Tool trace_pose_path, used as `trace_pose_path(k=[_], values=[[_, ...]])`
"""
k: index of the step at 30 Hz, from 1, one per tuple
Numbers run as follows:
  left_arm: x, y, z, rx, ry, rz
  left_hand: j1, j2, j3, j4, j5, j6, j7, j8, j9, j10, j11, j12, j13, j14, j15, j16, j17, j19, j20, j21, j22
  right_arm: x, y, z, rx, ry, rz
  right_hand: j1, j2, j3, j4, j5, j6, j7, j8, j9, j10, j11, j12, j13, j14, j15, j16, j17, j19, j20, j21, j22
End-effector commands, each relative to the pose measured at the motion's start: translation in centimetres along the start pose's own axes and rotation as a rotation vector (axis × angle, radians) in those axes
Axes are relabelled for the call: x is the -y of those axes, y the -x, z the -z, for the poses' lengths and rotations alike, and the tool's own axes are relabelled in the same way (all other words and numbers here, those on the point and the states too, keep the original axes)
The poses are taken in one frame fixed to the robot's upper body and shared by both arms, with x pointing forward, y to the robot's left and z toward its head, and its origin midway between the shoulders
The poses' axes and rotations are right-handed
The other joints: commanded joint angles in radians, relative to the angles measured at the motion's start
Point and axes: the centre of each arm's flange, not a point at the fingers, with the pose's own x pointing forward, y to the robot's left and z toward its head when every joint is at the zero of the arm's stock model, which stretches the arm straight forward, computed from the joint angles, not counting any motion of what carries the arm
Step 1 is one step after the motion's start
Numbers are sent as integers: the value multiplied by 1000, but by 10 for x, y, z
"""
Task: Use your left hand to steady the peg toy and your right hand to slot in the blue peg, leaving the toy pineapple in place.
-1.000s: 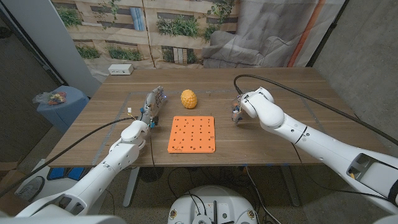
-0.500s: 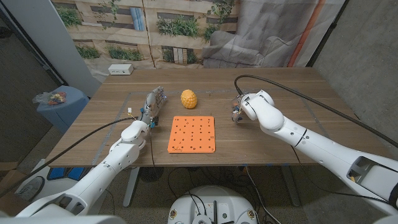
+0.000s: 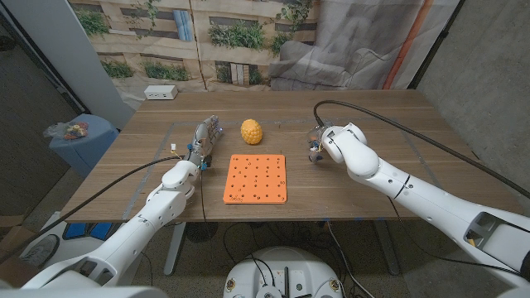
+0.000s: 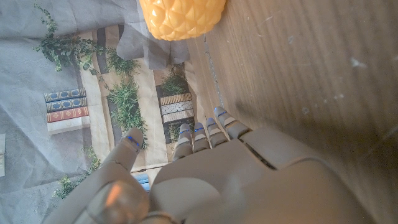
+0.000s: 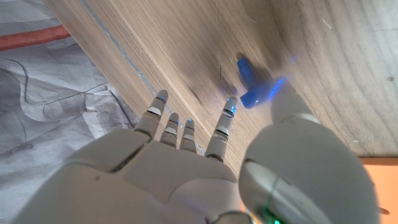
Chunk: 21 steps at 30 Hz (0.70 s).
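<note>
The orange peg board (image 3: 255, 178) lies flat near the table's front middle. Behind it sits the yellow toy pineapple (image 3: 252, 131), which looms large ahead of my left hand's fingers in the left wrist view (image 4: 181, 15). My left hand (image 3: 204, 136) is left of the board, apart from it, fingers straight and holding nothing (image 4: 205, 168). My right hand (image 3: 318, 146) is right of the board, mostly hidden behind its own wrist. The blue peg (image 5: 250, 82) lies on the wood by the thumb tip of my right hand (image 5: 186, 155), whose fingers are spread and not closed around it.
A white box (image 3: 160, 92) sits at the table's (image 3: 373, 116) back left corner. A blue bin (image 3: 79, 136) stands off the table's left side. Thin tape lines mark the wood around the board. A black cable (image 3: 389, 124) arcs over the right half.
My right wrist has shifted slightly rightward and nearer the front edge. The left arm, the board and the pineapple have not moved.
</note>
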Motion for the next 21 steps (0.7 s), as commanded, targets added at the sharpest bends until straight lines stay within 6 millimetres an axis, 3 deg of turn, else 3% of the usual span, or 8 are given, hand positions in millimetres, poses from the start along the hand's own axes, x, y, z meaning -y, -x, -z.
trace_pose_path(k=[1, 21], values=[[1, -1, 2, -6, 4, 5, -8, 65, 4, 4, 1, 4, -1, 0, 4, 12, 3, -2, 5, 9, -3, -4, 4, 8, -43, -1, 6, -2, -1, 0, 3, -25, 35, 16, 0, 9, 1, -2, 24, -4, 13, 6, 13, 0, 4, 4, 11, -1, 6, 2, 13, -5, 2, 4], [1, -1, 3, -7, 7, 6, -9, 65, 6, 5, 1, 3, 0, -1, 4, 14, 2, -1, 5, 10, -2, -4, 3, 8, -42, -1, 6, -4, -1, -2, 8, -38, 67, 70, 6, 16, 3, -8, 108, -19, 63, 15, 41, -22, 4, 1, 37, -24, 18, 7, 53, -22, 3, 4]])
